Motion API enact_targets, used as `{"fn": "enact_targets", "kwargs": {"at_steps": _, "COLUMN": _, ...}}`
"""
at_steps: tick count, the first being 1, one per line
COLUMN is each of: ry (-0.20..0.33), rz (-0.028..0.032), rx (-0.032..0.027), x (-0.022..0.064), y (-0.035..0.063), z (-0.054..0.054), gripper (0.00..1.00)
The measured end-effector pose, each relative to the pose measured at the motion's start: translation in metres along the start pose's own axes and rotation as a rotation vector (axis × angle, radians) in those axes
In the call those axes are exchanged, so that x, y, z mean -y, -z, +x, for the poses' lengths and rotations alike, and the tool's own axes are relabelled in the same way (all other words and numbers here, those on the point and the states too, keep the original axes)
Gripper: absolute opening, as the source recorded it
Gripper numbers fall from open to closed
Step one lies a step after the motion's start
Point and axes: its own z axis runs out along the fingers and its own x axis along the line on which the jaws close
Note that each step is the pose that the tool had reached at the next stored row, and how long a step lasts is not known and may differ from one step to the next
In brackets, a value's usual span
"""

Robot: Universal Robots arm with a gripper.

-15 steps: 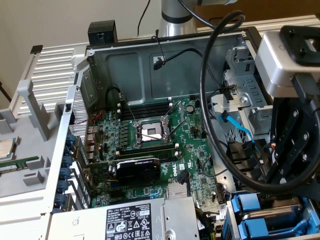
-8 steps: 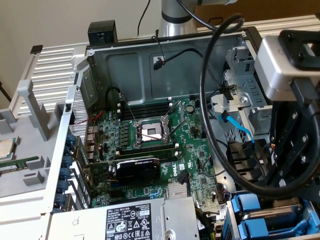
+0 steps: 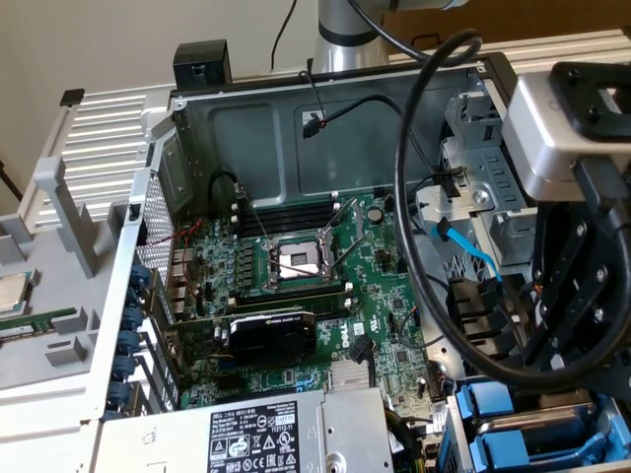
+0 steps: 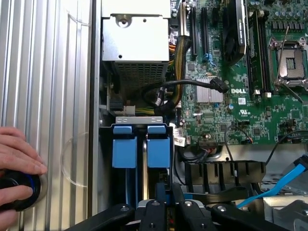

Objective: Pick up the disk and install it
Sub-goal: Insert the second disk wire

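Gripper (image 4: 163, 199) is hanging over the drive bay (image 4: 140, 120) at the corner of the open computer case (image 3: 325, 108). Its black fingers (image 4: 155, 204) are sitting drawn close together, with only a narrow slit between them. A sliver of blue is showing in that slit, but I cannot tell whether anything is being pinched.

Two blue-framed units are standing side by side in the bay just ahead of the fingertips. The disk (image 4: 159, 147) is being read as the one most nearly in line with the fingers. Its blue carrier end is facing up and its label is hidden. The other blue carrier (image 4: 122, 147) is sitting just beside it, on the side away from the motherboard.

Beyond the bay, farther ahead of the gripper, the silver power supply box (image 4: 135, 45) is lying against the case wall. The green motherboard (image 4: 226, 115) with its open processor socket (image 4: 291, 62) is spreading off to one side of the gripper. A light blue flat cable (image 4: 284, 180) is running near the gripper on that same side.

Well off to the opposite side, outside the case, a person's hand (image 4: 17, 159) is resting on a black round button (image 4: 17, 195) on the ribbed metal surface (image 4: 48, 72).
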Motion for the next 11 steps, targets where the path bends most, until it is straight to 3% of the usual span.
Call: {"fn": "enact_targets", "kwargs": {"at_steps": 11, "ry": 0.000, "rz": -0.0002, "rx": 0.0008, "x": 0.0008, "y": -0.0014, "z": 0.0001, "gripper": 0.16}}
